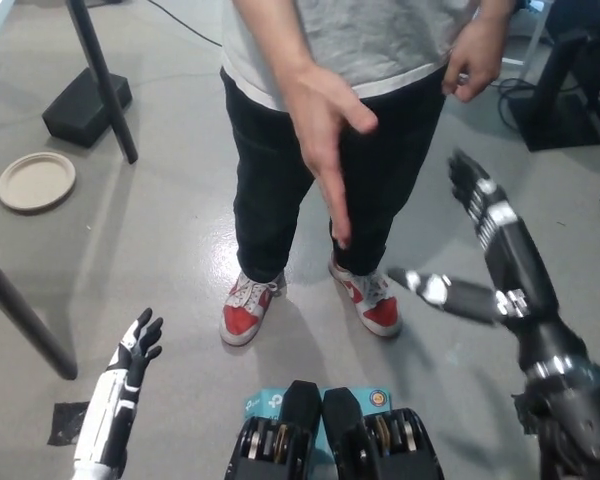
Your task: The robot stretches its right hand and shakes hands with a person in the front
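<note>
A person in a grey shirt, dark trousers and red-and-white shoes stands in front of me. Their hand [325,140] reaches down and forward, flat, with fingers pointing at the floor. My black right hand [485,250] is raised at the right, open, fingers spread toward the person. It is apart from the person's hand, to its right. The person's other hand [474,60] hangs by their hip. My white left hand [130,360] rests low at the lower left, open.
A round beige plate [37,181] lies on the grey floor at the left. A black stand leg [100,75] with a black base block [85,107] stands behind it. Another dark leg [20,310] crosses the left edge. Dark equipment [570,70] sits at the upper right.
</note>
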Robot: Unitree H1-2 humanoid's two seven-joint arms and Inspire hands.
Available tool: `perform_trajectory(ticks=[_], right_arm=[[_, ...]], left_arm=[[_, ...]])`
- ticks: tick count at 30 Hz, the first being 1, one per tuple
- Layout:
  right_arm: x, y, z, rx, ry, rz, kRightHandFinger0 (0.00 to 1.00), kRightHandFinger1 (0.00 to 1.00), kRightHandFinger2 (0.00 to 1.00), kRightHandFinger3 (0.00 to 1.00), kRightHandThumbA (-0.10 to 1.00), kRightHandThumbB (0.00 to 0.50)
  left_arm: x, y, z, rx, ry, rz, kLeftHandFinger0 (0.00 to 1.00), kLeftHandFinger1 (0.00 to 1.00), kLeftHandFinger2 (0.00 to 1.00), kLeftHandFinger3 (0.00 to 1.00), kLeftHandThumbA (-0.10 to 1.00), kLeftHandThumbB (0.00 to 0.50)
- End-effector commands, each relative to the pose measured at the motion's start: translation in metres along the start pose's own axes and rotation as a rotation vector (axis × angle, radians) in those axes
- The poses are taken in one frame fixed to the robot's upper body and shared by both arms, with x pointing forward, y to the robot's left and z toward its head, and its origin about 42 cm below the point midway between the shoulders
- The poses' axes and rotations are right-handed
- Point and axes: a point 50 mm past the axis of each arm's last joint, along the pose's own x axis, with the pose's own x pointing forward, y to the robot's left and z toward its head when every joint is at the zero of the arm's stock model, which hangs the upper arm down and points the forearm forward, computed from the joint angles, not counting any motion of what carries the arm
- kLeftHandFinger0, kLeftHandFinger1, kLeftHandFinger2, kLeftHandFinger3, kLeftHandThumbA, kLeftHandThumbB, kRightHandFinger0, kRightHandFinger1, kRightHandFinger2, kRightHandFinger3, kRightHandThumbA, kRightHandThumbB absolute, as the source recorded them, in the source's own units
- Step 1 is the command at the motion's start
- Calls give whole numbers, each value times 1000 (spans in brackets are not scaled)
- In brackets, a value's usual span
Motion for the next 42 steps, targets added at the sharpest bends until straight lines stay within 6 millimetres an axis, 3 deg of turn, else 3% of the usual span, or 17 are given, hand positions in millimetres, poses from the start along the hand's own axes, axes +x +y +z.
perform_trajectory(ticks=[1,2,4,6,7,13,15,19,20,25,27,31,35,38,39,40,42], right_arm=[[29,14,29,-45,-10,30,1000,1000,1000,1000,1000,311],[29,14,30,-46,-7,30,1000,1000,1000,1000,1000,311],[55,30,27,-75,31,50,1000,1000,1000,1000,1000,353],[57,31,26,-78,36,51,1000,1000,1000,1000,1000,356],[73,39,23,-94,66,66,1000,1000,1000,1000,1000,375],[88,46,17,-114,95,78,1000,1000,1000,1000,1000,367],[119,58,-3,-92,166,87,1000,1000,1000,1000,1000,332],[124,60,-7,-91,184,89,1000,1000,1000,1000,1000,331],[139,66,-14,-69,212,101,1000,1000,1000,1000,1000,344],[150,68,-17,-85,223,112,1000,1000,1000,1000,1000,358],[168,72,-18,-93,246,126,1000,1000,1000,1000,1000,320],[182,74,-21,-119,275,116,1000,1000,1000,1000,985,318],[192,79,-16,-190,279,76,1000,1000,1000,1000,517,295],[193,80,-16,-193,279,73,1000,1000,1000,1000,512,294],[191,79,-14,-216,247,51,1000,1000,1000,1000,-19,193],[188,79,-13,-210,220,34,1000,1000,1000,1000,-97,145],[186,78,-12,-199,200,20,960,1000,1000,1000,-100,100]], left_arm=[[1,2,2,19,-53,3,1000,1000,1000,1000,1000,102],[1,2,2,19,-53,3,1000,1000,1000,1000,1000,102],[-2,6,-4,45,-44,2,1000,1000,1000,1000,1000,90],[-2,6,-4,50,-45,1,1000,1000,1000,1000,1000,89],[-3,8,-5,53,-34,-1,1000,1000,1000,1000,1000,105],[-3,8,-7,63,-49,-3,1000,1000,1000,1000,1000,91],[-2,10,-5,75,-38,-2,1000,1000,1000,1000,1000,124],[-2,10,-4,79,-43,-2,1000,1000,1000,1000,1000,122],[-2,12,-4,85,-42,8,1000,1000,1000,1000,1000,120],[-2,12,-4,95,-36,5,1000,1000,1000,1000,1000,135],[-1,12,-4,100,-34,4,1000,1000,1000,1000,1000,156],[1,12,-3,88,-37,3,1000,1000,1000,1000,1000,163],[2,13,-1,97,-37,-2,1000,1000,1000,1000,1000,161],[2,13,-1,97,-36,-3,1000,1000,1000,1000,1000,161],[4,13,0,94,-44,-4,1000,1000,1000,1000,1000,143],[5,13,1,95,-50,-4,1000,1000,1000,1000,1000,135],[6,14,0,99,-53,-7,1000,1000,1000,1000,1000,141]])
